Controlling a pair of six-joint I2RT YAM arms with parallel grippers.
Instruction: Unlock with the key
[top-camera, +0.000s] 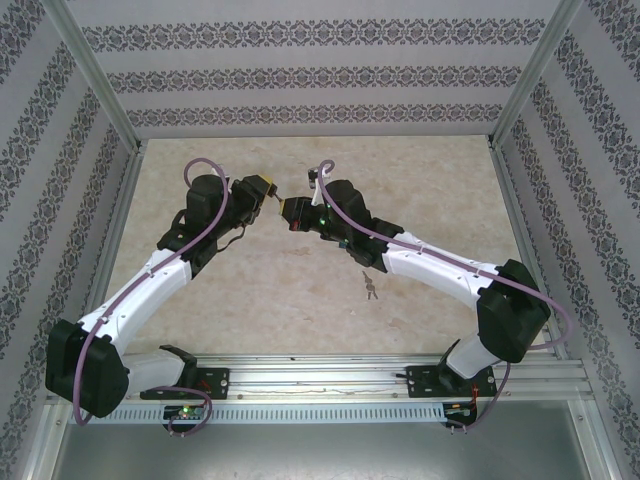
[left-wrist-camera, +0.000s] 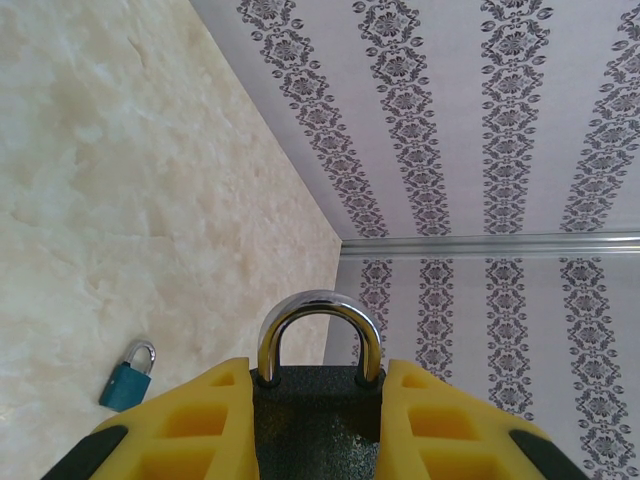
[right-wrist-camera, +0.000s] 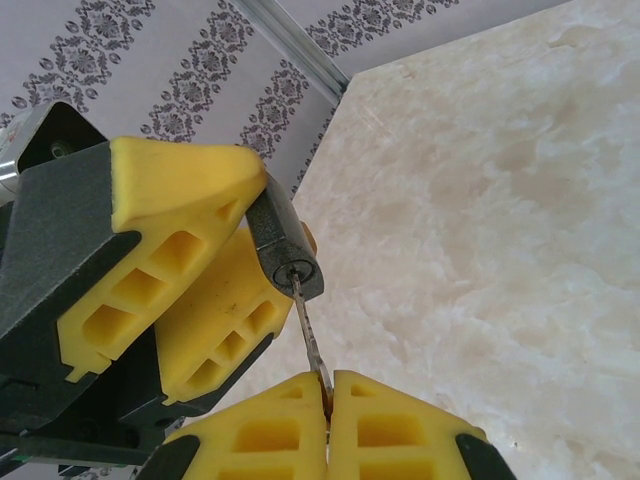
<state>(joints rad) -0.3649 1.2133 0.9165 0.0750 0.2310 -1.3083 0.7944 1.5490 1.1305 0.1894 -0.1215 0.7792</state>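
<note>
Your left pincer (left-wrist-camera: 318, 372) grips the black padlock (left-wrist-camera: 315, 425) — your right pincer (right-wrist-camera: 328, 388) is closed on the key (right-wrist-camera: 308, 332), its tip at the keyhole (right-wrist-camera: 293, 270).

The left arm (top-camera: 140, 290) and the right arm (top-camera: 430, 265) are each built of white tubular links between bulky black joint housings (top-camera: 85, 370). A thin purple cable (top-camera: 203, 160) runs along each (a small green light (top-camera: 322, 218) glows near the right wrist). The fingers (right-wrist-camera: 265, 440) are yellow plastic with hollow, ribbed pockets.
</note>
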